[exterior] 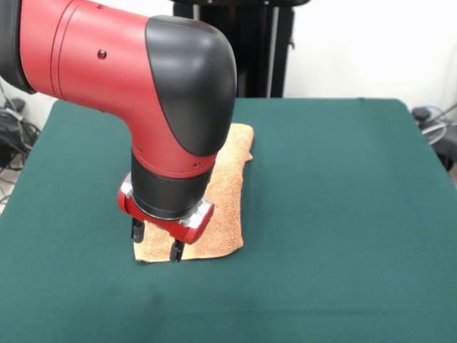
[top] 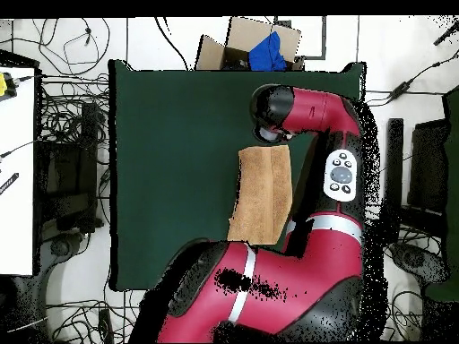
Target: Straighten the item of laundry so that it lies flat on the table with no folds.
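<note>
One towel [exterior: 227,191] near table [exterior: 343,214] middle, closer to robot's edge, folded to narrow strip. Gripper [exterior: 156,241] low over strip's end away from robot, fingers [exterior: 176,251] spread fully, tips at or just above cloth; nothing grasped, nothing lifted. Task barely begun by look: fold and rumpled long edge left to open.

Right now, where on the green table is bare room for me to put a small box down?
The table is bare between the towel and its side edge in the front view, and along the near edge below the claw. Overhead, the felt beyond the towel's other long side is also free. The towel's strip, under the arm, is crowded.
</note>
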`<act>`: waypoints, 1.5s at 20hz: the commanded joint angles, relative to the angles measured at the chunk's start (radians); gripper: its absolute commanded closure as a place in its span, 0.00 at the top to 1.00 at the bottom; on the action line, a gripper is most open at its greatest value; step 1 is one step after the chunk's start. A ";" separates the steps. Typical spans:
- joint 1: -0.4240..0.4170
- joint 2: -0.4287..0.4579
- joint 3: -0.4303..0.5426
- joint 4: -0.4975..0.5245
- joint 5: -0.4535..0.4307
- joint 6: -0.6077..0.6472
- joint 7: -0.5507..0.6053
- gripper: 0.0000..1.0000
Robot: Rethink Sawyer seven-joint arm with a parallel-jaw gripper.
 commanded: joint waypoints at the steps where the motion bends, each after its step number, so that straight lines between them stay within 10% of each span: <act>1: -0.012 0.053 0.104 0.165 -0.069 -0.066 -0.212 1.00; 30: -0.048 0.111 0.123 0.229 -0.121 -0.166 -0.202 1.00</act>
